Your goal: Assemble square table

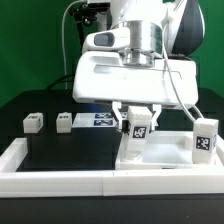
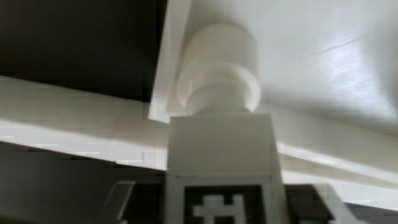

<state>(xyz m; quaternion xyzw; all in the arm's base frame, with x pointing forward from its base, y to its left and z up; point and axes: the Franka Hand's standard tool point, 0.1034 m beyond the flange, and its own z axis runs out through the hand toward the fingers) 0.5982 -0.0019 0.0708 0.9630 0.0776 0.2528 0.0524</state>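
My gripper (image 1: 139, 126) is shut on a white table leg (image 1: 139, 128) with a black-and-white tag, held upright over the near left corner of the square tabletop slab (image 1: 160, 152). A second leg (image 1: 205, 140) stands upright on the slab's corner at the exterior view's right. Two more legs (image 1: 33, 122) (image 1: 65, 121) lie loose on the black table at the exterior view's left. In the wrist view the held leg (image 2: 221, 150) fills the middle between my gripper's (image 2: 221, 207) fingers (image 2: 135, 205). Its rounded end (image 2: 222, 65) sits right at the slab's (image 2: 338, 50) edge.
The long white border wall (image 1: 55, 172) runs along the front and up the exterior view's left side, with the slab pushed against it. The marker board (image 1: 100, 120) lies flat behind the gripper. The wall also crosses the wrist view as a white band (image 2: 71, 115).
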